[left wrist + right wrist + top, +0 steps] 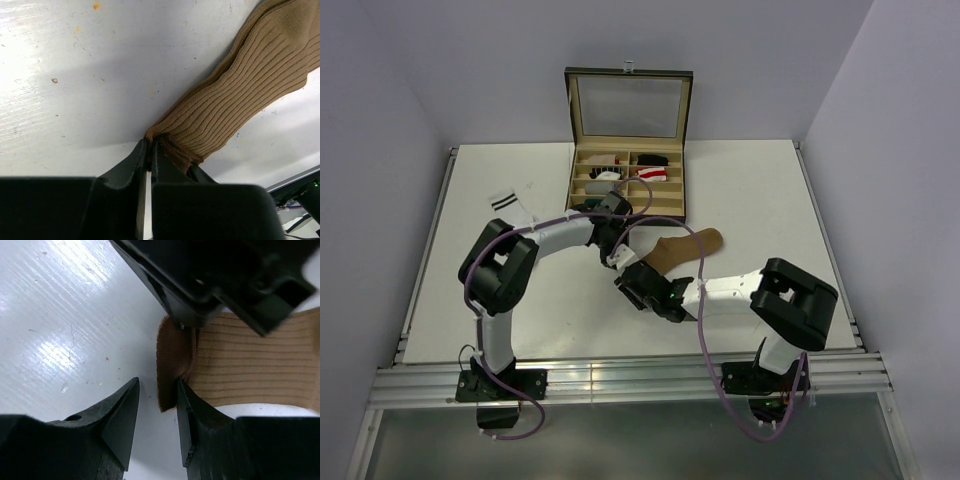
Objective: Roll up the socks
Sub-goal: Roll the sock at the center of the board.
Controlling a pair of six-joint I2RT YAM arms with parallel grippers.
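The left tool [148, 145] was pressed together on the cuff edge of the tan sock [685, 248], which lay flat on the table [770, 200] near the compartment box [628, 190]; the right tool [157, 382] was spread beside that cuff, gripping nothing. For a tight roll, the cuff would best be caught across its width and turned evenly toward the toe. The table was noted white, glossy, lightly scuffed, enclosed by pale walls [420, 60], the white striped sock [513, 207] lying well apart.

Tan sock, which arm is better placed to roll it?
Probably left: the left gripper is shut on the tan sock, at its end, while the right gripper stands open beside it.
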